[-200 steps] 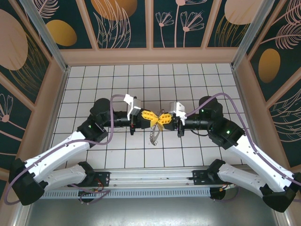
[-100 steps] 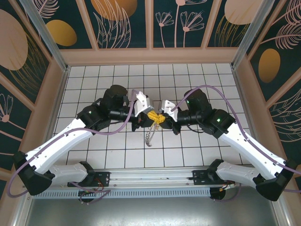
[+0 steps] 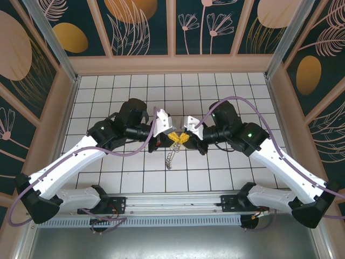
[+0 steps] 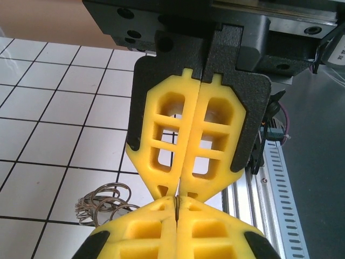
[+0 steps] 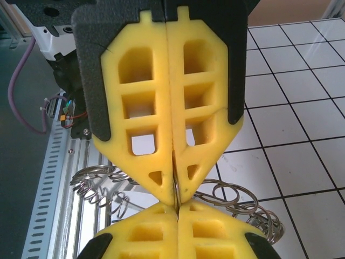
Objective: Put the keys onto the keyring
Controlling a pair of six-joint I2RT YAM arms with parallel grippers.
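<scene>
Keyring point(image 3: 171, 157) sits mid-counter, hanging off the spot where the two tools meet and trailing toward the near edge in the top view. Left tool point(image 3: 173, 138) and right tool point(image 3: 185, 137) are nose to nose on a left-right line, each with its fingers pressed flush. From the right wrist a thin metal sliver point(image 5: 175, 186) runs down the right tool's seam into the left tool's seam, so I read both as clamped on the ring's rim, neither arm nearer than the other. The relation that matters: the rim lies edge-on in the plane of both seams, and the wire loops point(image 5: 245, 209) fan out below and to either side of the pinch. From the left wrist a loop cluster point(image 4: 102, 200) hangs low left of the left tool point(image 4: 177, 204) and right tool point(image 4: 178, 189), above the counter point(image 4: 48, 108). Hard to read: most of the ring body is behind the fingers; whether the loops touch the tiles I can't tell. I can't separate the small yellow key from the yellow fingertips at the pinch, so whether it's threaded or even in hand is unknown.
</scene>
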